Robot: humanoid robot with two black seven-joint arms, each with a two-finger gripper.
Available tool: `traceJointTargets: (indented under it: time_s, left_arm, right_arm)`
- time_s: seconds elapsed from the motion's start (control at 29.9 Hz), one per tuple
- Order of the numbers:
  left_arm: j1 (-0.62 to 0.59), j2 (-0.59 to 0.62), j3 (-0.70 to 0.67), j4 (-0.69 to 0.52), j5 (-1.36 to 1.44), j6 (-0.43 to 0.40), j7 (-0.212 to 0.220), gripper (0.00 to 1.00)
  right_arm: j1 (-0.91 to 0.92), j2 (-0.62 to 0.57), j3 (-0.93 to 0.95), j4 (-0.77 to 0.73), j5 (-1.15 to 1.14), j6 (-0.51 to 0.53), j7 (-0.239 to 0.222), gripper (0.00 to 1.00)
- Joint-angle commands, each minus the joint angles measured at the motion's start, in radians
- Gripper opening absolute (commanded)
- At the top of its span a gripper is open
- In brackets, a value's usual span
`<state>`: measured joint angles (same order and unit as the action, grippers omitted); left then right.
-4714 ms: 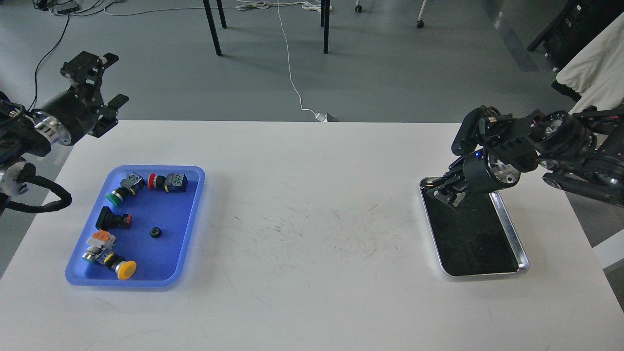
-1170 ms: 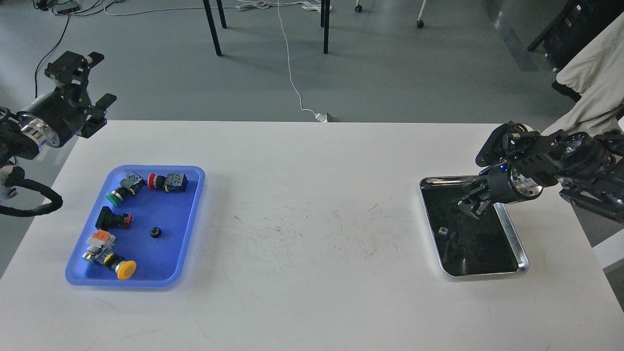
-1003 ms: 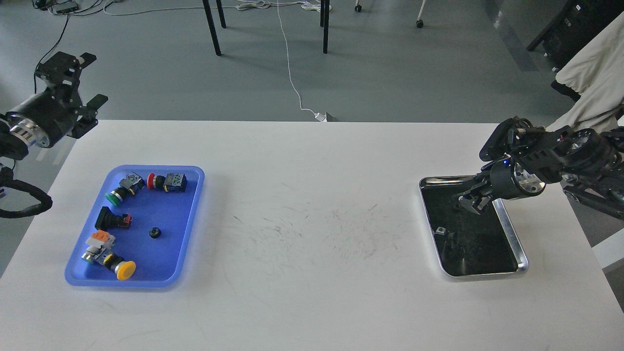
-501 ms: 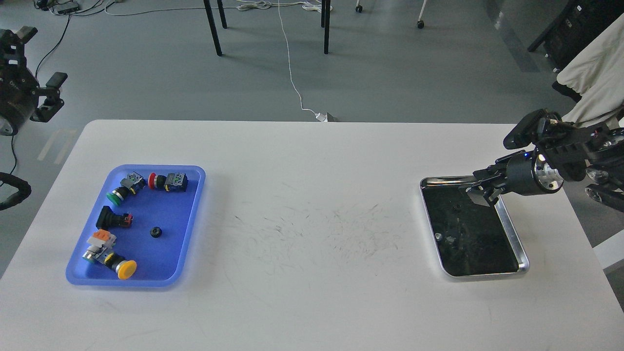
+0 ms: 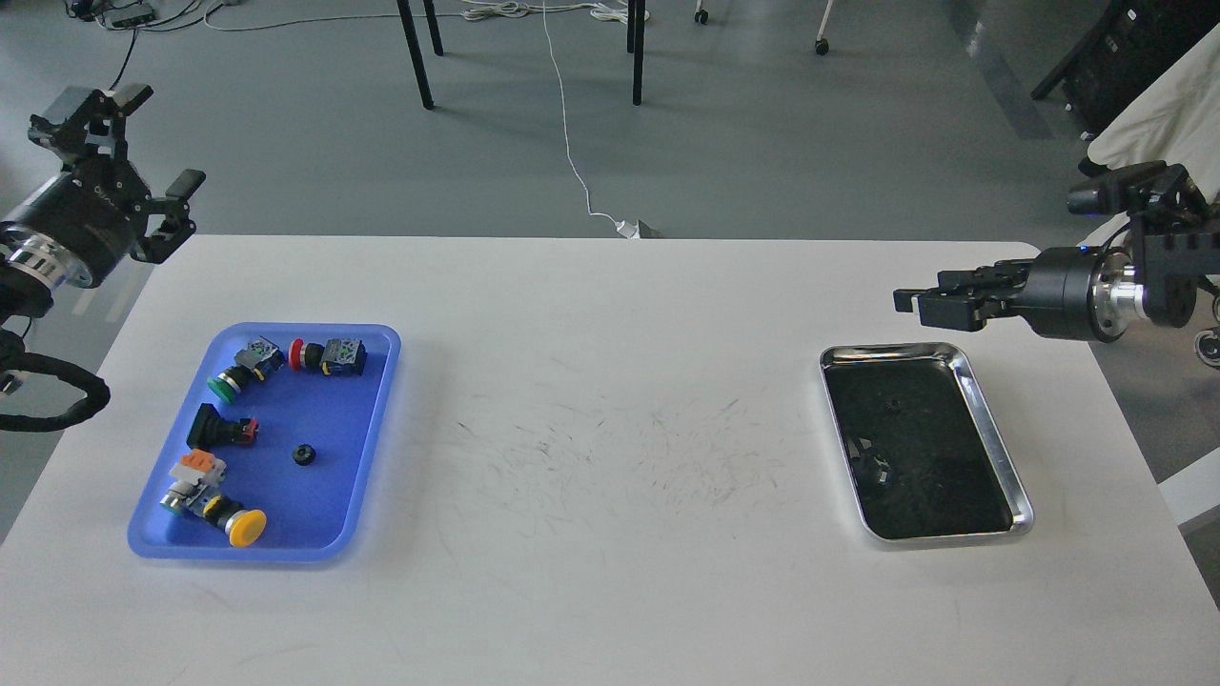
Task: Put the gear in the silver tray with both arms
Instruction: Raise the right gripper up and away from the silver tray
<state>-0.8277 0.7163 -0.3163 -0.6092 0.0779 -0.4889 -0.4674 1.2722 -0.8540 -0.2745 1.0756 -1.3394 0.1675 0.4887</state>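
Head view: silver tray point(image 5: 994, 448) sits on white table point(image 5: 610, 572) at right, a small dark gear point(image 5: 893, 407) lying in its far half. Right gripper point(image 5: 917, 303) hangs above the tray's far rim, pointing left, holding nothing; whether its fingers are parted, cannot tell. Left gripper point(image 5: 143, 152) is off the table's far-left corner, fingers spread wide, empty. Blue tray point(image 5: 376, 419) at left holds push-button switches and another small black gear point(image 5: 304, 454).
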Motion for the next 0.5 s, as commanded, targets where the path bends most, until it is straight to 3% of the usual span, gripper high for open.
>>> traceJointTargets:
  time_s: [0.0, 0.1, 0.2, 0.47]
  left_arm:
    - [0.004, 0.003, 0.006, -0.063, 0.006, 0.0, 0.001, 0.99]
    - [0.006, 0.003, 0.016, -0.104, 0.016, 0.0, 0.001, 0.99]
    - [-0.001, 0.032, 0.017, -0.233, 0.016, 0.0, -0.002, 0.99]
    - [-0.001, 0.046, 0.019, -0.303, 0.037, 0.0, -0.002, 0.99]
  right_arm:
    - [-0.025, -0.045, 0.046, 0.03, 0.089, -0.019, 0.0, 0.71]
    - [-0.056, -0.092, 0.092, 0.063, 0.161, -0.054, 0.0, 0.71]
    - [-0.091, -0.132, 0.149, 0.092, 0.27, -0.078, 0.0, 0.71]
    - [-0.208, -0.162, 0.267, 0.098, 0.55, -0.126, 0.0, 0.77]
